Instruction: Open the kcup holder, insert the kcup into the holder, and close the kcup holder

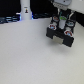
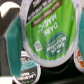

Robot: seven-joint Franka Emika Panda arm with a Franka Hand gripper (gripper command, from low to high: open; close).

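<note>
While gripped, kcup (image 2: 50, 31) over kcup holder (image 1: 61, 34)

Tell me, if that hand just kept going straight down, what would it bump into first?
Most likely the black box right beneath the hand. The wrist view is filled by a green-topped cup, which seems already pinched in the hand, so that cup would touch first. Depth is hard to judge.

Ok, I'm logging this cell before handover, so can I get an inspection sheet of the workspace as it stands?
Surface: white table, plain.
Job's things: black kcup holder stands toward the exterior view's right; the kcup, green lid up, fills the wrist view.
Clutter: white robot arm base at the back; other pods beside the kcup in the wrist view.
Grippers: gripper low over the holder; open or shut cannot be told.
Cables: nothing seen.
Surroundings: dark backdrop behind the table, too blurred to detail.
</note>
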